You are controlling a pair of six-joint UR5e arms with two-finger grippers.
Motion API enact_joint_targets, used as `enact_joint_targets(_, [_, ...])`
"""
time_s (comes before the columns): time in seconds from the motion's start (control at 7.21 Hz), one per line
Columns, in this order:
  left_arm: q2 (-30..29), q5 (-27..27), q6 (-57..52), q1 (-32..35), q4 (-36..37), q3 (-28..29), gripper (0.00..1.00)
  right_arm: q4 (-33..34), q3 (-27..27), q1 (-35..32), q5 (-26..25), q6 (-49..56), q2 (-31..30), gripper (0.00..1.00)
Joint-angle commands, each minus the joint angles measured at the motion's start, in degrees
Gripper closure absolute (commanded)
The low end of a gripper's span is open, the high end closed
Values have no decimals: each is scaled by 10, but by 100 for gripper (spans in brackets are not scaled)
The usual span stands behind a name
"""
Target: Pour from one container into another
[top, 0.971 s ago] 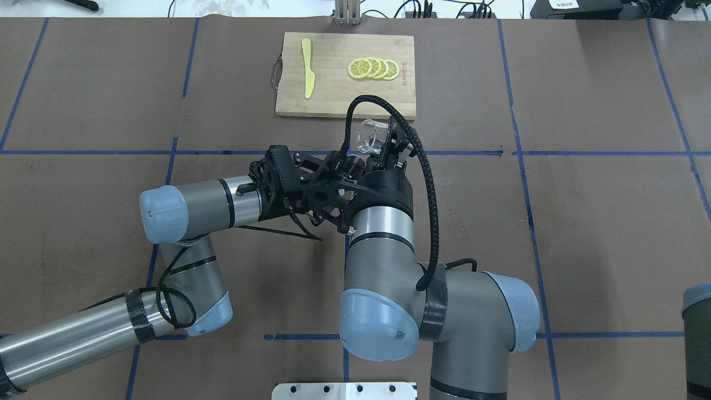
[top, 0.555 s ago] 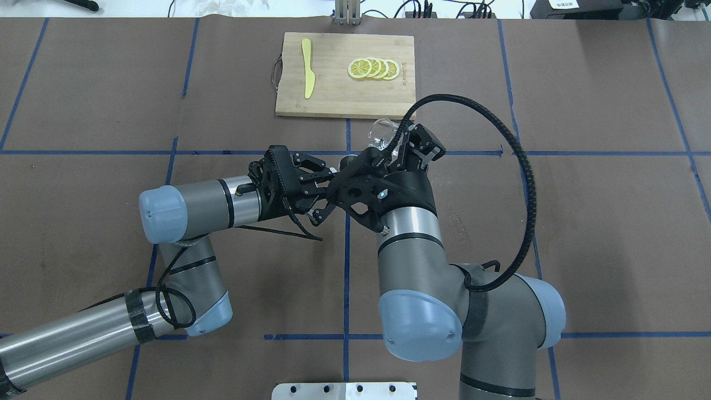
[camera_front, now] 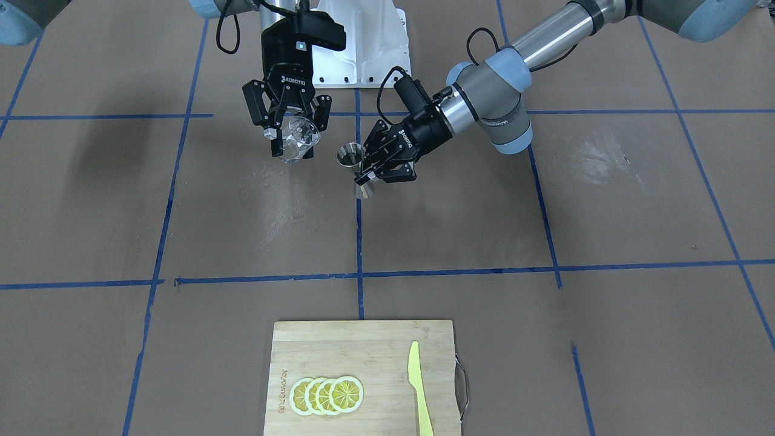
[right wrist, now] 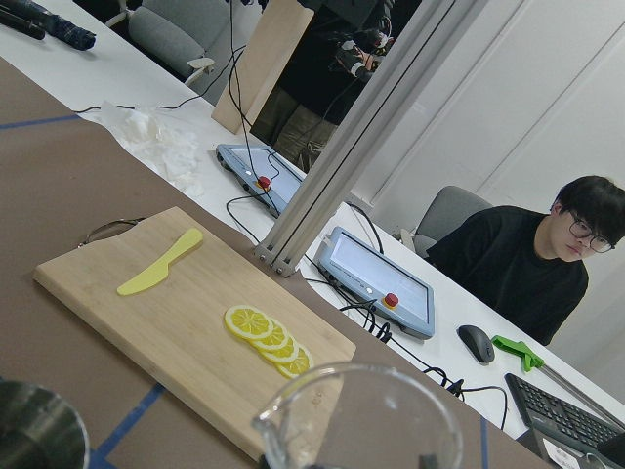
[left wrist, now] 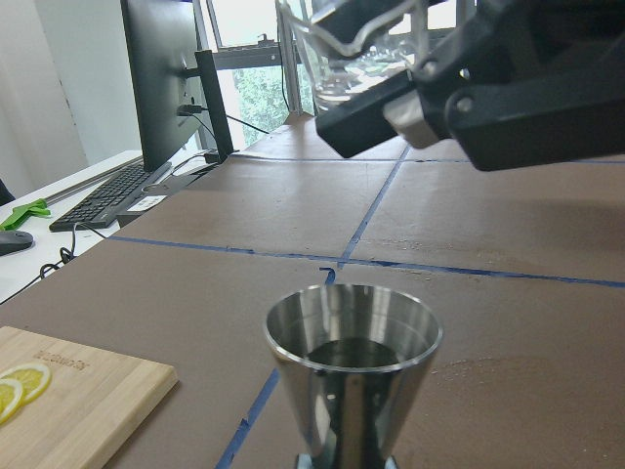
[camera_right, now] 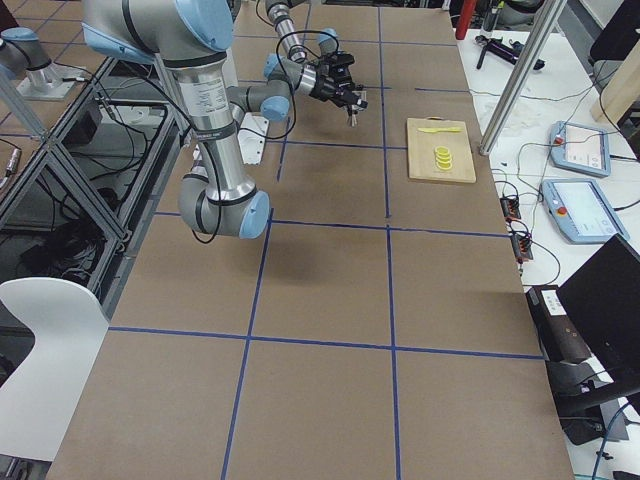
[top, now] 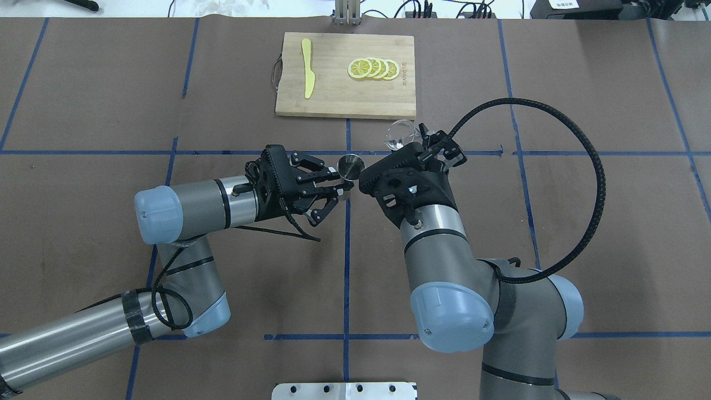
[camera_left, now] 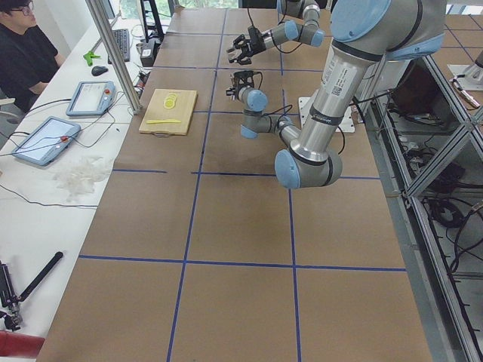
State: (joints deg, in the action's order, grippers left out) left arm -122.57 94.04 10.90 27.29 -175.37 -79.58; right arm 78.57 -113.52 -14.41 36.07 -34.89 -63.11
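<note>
My left gripper point(top: 340, 186) is shut on the waist of the steel jigger point(top: 351, 165), which it holds upright above the brown table. The jigger also shows in the front view point(camera_front: 350, 156) and close up in the left wrist view point(left wrist: 352, 357). The clear glass cup point(top: 401, 135) sits in my shut right gripper point(top: 425, 143), to the right of the jigger, a little farther out and apart from it. In the front view the cup point(camera_front: 298, 138) hangs higher than the jigger. The right wrist view shows only the cup's rim and lip point(right wrist: 361, 415).
A wooden cutting board point(top: 333, 94) lies beyond both grippers, with lemon slices point(top: 373, 68) and a yellow knife point(top: 307, 68) on it. A seated person point(camera_left: 23, 53) and tablets are at the white desk past the table's far edge.
My right arm has swung to the right and turned its wrist, carrying the glass cup away from over the jigger. The left gripper and the jigger have barely moved.
</note>
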Motion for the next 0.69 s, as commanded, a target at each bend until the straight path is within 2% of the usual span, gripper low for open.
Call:
enact_joint_targets(0.0, [2,-1,0,0,-1,-2,100,-18,0,-11,21,-12,-34,100])
enact_joint_targets(0.42, [4,-1,0,0,0,-7,100,-102,-3,-13,30,-91,-106,100])
enact_joint_targets(0.55, [6,-1,0,-1,-1,-7,100,-148,-4,-13,31,-108,-140,100])
